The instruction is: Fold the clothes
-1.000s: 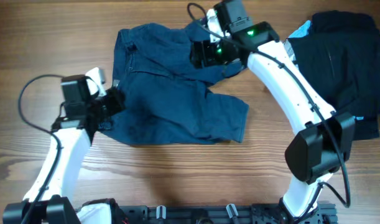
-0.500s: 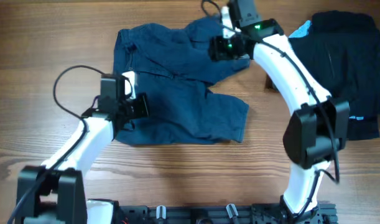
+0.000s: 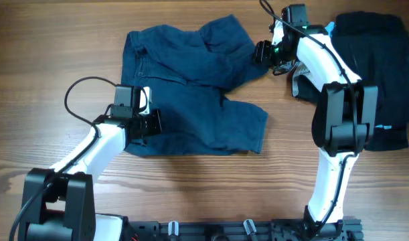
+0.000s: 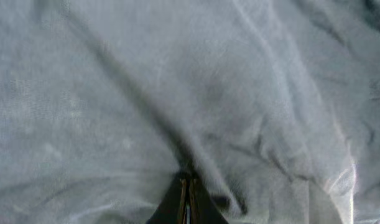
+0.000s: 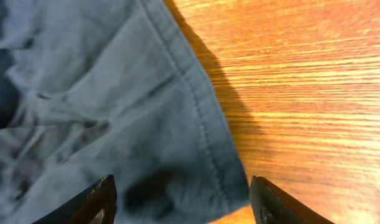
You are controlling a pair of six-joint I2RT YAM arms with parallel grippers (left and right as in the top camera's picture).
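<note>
The navy-blue shorts (image 3: pixel 191 94) lie spread out in the middle of the wooden table (image 3: pixel 57 40). My left gripper (image 3: pixel 154 122) is over their lower left part. In the left wrist view its fingers (image 4: pixel 186 196) are shut, tips against the cloth (image 4: pixel 177 93), and I see no fabric between them. My right gripper (image 3: pixel 261 52) is at the hem of the upper right leg. In the right wrist view it (image 5: pixel 183 202) stands open, its jaws on either side of the stitched hem corner (image 5: pixel 208 155), not closed on it.
A black garment (image 3: pixel 371 60) with a pale blue lining (image 3: pixel 324 30) lies at the back right, close behind the right arm. Bare wood (image 5: pixel 301 93) shows right of the hem. A black rail (image 3: pixel 224 227) runs along the front edge.
My left gripper has moved right, from the shorts' left edge onto them. The right gripper has moved right from mid-shorts to the leg hem, and its jaws have narrowed a little.
</note>
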